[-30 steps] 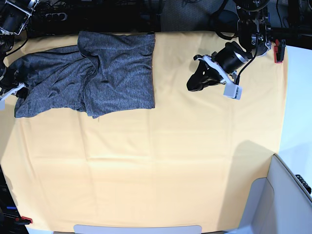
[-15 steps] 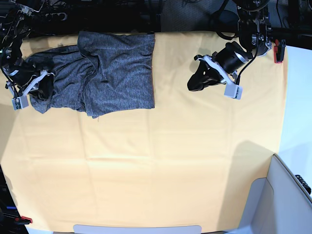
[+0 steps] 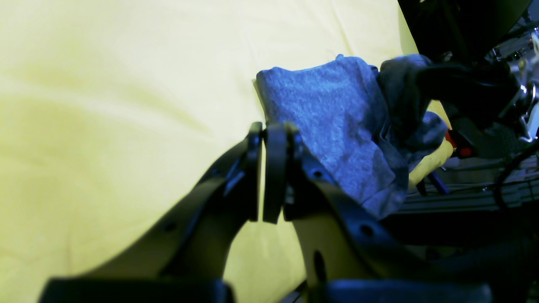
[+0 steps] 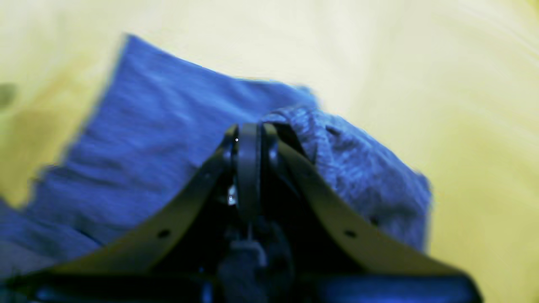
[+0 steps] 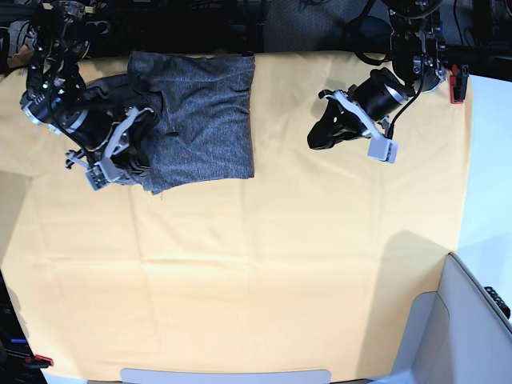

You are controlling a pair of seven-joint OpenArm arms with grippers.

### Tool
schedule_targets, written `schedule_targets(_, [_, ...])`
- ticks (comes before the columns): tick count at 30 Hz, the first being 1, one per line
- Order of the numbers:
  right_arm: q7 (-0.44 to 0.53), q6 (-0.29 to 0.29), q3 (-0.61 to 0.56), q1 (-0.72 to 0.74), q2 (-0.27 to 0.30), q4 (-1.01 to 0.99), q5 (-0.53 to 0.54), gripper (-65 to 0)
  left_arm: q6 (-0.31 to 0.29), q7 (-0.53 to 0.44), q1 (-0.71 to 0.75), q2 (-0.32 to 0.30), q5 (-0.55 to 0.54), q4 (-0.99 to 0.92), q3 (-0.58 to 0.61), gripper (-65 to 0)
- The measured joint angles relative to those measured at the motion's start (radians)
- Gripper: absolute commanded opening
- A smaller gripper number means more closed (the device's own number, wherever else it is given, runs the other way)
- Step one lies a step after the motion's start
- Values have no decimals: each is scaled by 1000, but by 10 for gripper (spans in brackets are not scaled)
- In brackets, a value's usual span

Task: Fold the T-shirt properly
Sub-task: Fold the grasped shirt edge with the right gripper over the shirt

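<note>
The dark grey T-shirt (image 5: pixel 204 120) lies bunched at the far left of the yellow cloth (image 5: pixel 280 264). Its left part is gathered under my right arm. My right gripper (image 5: pixel 138 164) is shut on a fold of the shirt at its left front edge. In the right wrist view the fabric (image 4: pixel 160 139) humps over the closed tips of the right gripper (image 4: pixel 249 131). My left gripper (image 5: pixel 314 141) hovers shut and empty over bare cloth, well to the right of the shirt. In the left wrist view the left gripper (image 3: pixel 271 130) has its fingers pressed together, and the T-shirt (image 3: pixel 328 113) lies beyond them.
The yellow cloth covers the whole table. A red clamp (image 5: pixel 457 84) grips its far right edge and another (image 5: pixel 40 362) the near left corner. A pale grey bin (image 5: pixel 472 320) stands at the near right. Dark frames and cables run along the back edge.
My right arm swept in from the left edge and rightward, dragging the shirt's left part over toward the body. The left arm stayed where it was.
</note>
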Motion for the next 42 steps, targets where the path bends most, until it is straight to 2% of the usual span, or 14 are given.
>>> schedule_targets(4, [2, -104, -124, 48, 4, 20, -51, -650, 0, 0, 0, -14, 0, 0, 0, -647])
schedule_targets(7, [0, -125, -212, 81, 3, 33, -55, -650, 0, 0, 0, -14, 0, 0, -2, -647])
schedule_targets(11, [5, -127, -317, 128, 3, 35, -53, -650, 0, 0, 0, -14, 0, 0, -2, -647])
schedule_targets(17, [3, -192, -439, 168, 2, 34, -49, -650, 0, 0, 0, -18, 0, 0, -2, -647])
schedule_targets(21, [2, -194, -458, 167, 4, 28, -66, -650, 0, 0, 0, -17, 0, 0, -2, -647])
schedule_targets(31, [-1, -196, -639, 166, -8, 27, -283, -650, 0, 0, 0, -18, 0, 0, -2, -647])
schedule_targets(37, [1, -194, -693, 165, -35, -13, -332, -647, 0, 0, 0, -18, 0, 0, -2, -647])
schedule_targets(40, [0, -196, -692, 165, -31, -45, -334, -579, 0, 0, 0, -17, 0, 0, -2, -647])
schedule_targets(42, [-1, -196, -692, 165, -29, -53, -337, -497, 0, 0, 0, -17, 0, 0, -2, -646])
